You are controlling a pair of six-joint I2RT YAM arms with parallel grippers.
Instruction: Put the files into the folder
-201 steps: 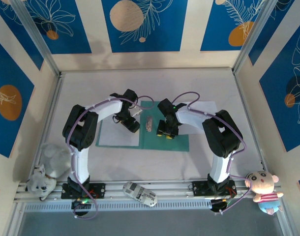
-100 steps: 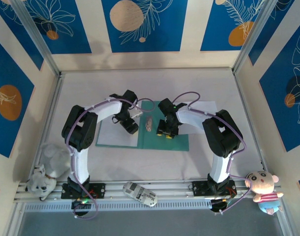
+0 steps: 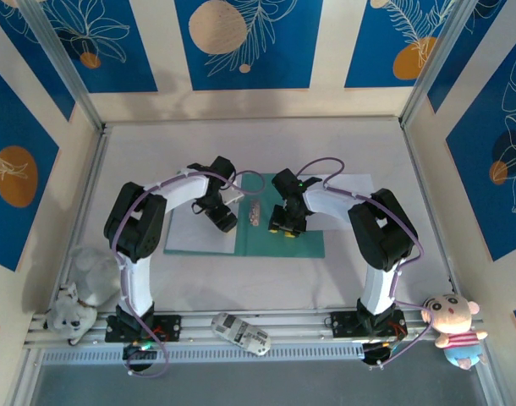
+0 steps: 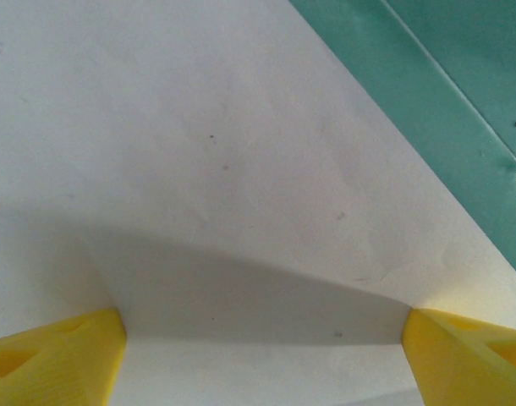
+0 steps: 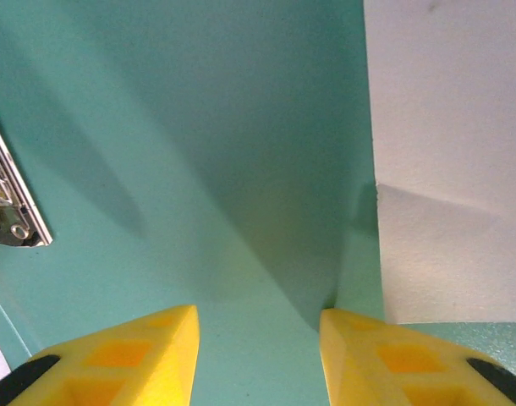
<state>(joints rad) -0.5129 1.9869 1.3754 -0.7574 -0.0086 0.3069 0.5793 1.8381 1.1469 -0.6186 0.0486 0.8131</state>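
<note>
Blue and cream walls with leaf drawings stand around the pale worktop (image 3: 368, 271). From my seat far away I see the green folder (image 3: 283, 245) lying flat in the middle of it. A small shiny clip (image 3: 254, 213) sits on the folder near its middle.

The files are white paper. The left sheet (image 3: 190, 237) lies flat beside the green part that shows, and its edge meets the green. The right sheet (image 3: 351, 190) lies at the far right of the folder, and the right arm hides part of it.

The left hand (image 3: 225, 220) is low over the left sheet. In its own camera the left hand (image 4: 262, 326) has its yellow fingers (image 4: 59, 355) spread wide, and they grasp nothing. White paper (image 4: 199, 127) runs between them, with a soft bump and shadow in it, and a bit of folder (image 4: 461, 76) shows in the corner.

The right hand (image 3: 283, 228) is low over the green cover. In its own camera the right hand (image 5: 258, 317) has its fingers (image 5: 148, 347) partly apart, with nothing pinched. Green folder (image 5: 199, 127) shows between them. One fingertip is just beside the edge of the right sheet (image 5: 452, 127). The clip (image 5: 8, 203) is off to the side.

A soft toy dog (image 3: 72, 300) and a soft doll (image 3: 452, 326) sit at the near corners.
</note>
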